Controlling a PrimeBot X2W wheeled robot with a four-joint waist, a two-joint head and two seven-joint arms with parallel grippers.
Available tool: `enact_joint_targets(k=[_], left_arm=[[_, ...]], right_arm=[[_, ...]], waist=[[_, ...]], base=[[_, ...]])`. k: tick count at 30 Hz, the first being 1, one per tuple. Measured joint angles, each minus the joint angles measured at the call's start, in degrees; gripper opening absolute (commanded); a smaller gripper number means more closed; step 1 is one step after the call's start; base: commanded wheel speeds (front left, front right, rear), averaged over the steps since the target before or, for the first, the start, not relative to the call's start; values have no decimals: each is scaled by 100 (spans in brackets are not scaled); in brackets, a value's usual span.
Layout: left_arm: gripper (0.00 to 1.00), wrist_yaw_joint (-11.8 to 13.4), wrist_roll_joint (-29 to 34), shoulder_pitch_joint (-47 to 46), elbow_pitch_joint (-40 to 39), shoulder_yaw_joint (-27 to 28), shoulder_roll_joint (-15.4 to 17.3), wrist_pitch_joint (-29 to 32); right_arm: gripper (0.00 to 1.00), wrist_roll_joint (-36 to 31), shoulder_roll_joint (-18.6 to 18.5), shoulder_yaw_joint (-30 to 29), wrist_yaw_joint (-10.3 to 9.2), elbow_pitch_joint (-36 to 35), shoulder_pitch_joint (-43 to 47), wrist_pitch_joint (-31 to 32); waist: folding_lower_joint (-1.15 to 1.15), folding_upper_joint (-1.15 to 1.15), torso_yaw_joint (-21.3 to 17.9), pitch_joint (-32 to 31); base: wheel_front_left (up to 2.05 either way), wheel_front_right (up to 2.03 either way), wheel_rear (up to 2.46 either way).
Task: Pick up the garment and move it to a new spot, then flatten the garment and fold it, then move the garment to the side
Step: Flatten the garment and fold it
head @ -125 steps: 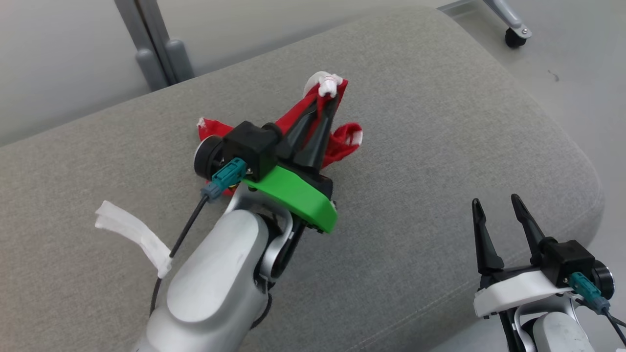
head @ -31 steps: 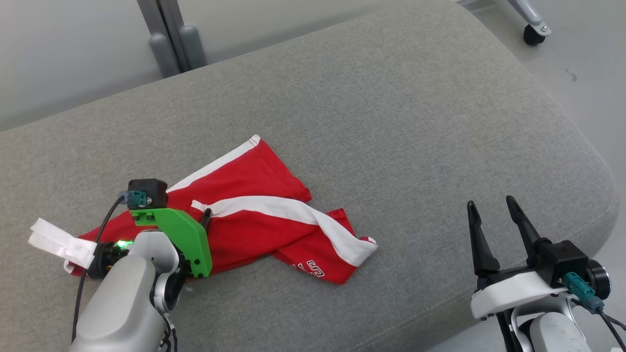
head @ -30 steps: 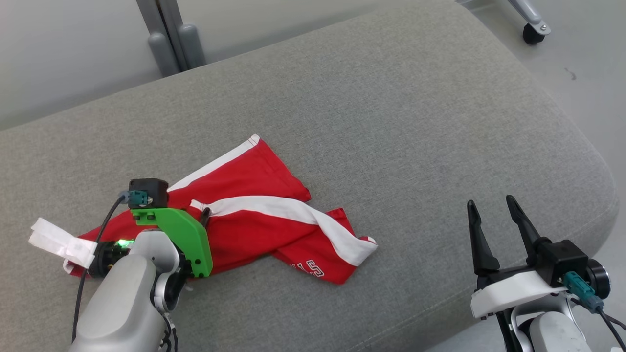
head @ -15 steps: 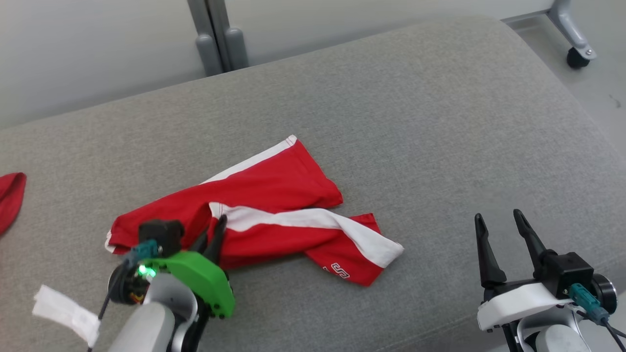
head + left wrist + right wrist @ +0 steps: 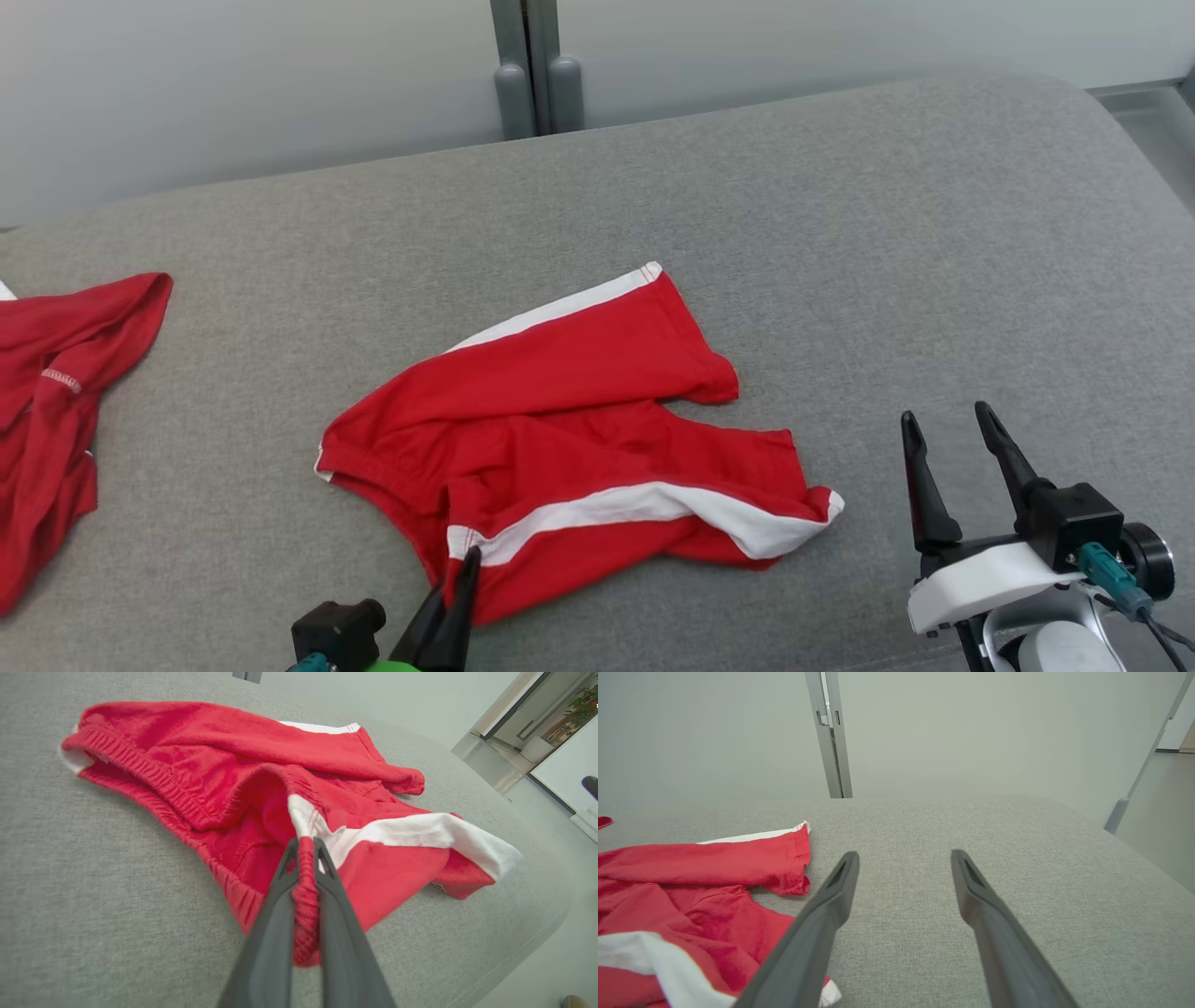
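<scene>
Shorts (image 5: 579, 373), waistband (image 5: 306, 896) pinched in left claw (image 5: 305, 843), right claw (image 5: 945, 413) spread empty, second garment (image 5: 56, 373) cropped

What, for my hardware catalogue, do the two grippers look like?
Both have two long, black, tapering fingers. The right gripper sits on a white bracket with a black camera block, a teal connector and black cable. The left gripper has a green bracket and matching black block.

Grey fabric sofa (image 5: 887, 233), pale wall (image 5: 233, 84) bhd, metal post (image 5: 526, 37)

Bare cushion (image 5: 934, 233) right of shorts (image 5: 579, 401) (second garment (image 5: 56, 392) lies left).
</scene>
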Motion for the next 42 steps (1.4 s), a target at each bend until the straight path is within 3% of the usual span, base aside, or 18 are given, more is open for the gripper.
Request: enact_joint_targets(k=[1, 2, 8, 18, 23, 42], left_arm=[[95, -9, 24, -1, 69, 52, -24, -29], [100, -30, 34, -2, 160, 91, -51, -69], [100, -12, 490, -1, 178, 511, -230, -99], [100, -73, 1585, 633, -1292, 1710, -635, -107], [100, -101, 1862, 934, -1623, 2127, -694, -113], [100, 12, 2036, 1264, -1704, 2423, -708, -113]], right_arm=[[100, -4, 3, 4, 0, 2, 0, 0], [100, -4, 1, 8, 0, 5, -1, 0], [100, -20, 2, 14, 0, 10, -9, 0], [100, -145, -1, -276, 0, -168, 4, 0], [100, -213, 0, -415, 0, -314, 146, 0], [100, -301, -1, -193, 0, -410, 594, 0]], waist=[[0, 0, 27, 0], [0, 0, 56, 0], [0, 0, 83, 4], [0, 0, 118, -39], [0, 0, 203, -114], [0, 0, 494, -411]], base=[[0, 0, 0], [0, 0, 0], [0, 0, 0], [0, 0, 0], [0, 0, 0], [0, 0, 0]])
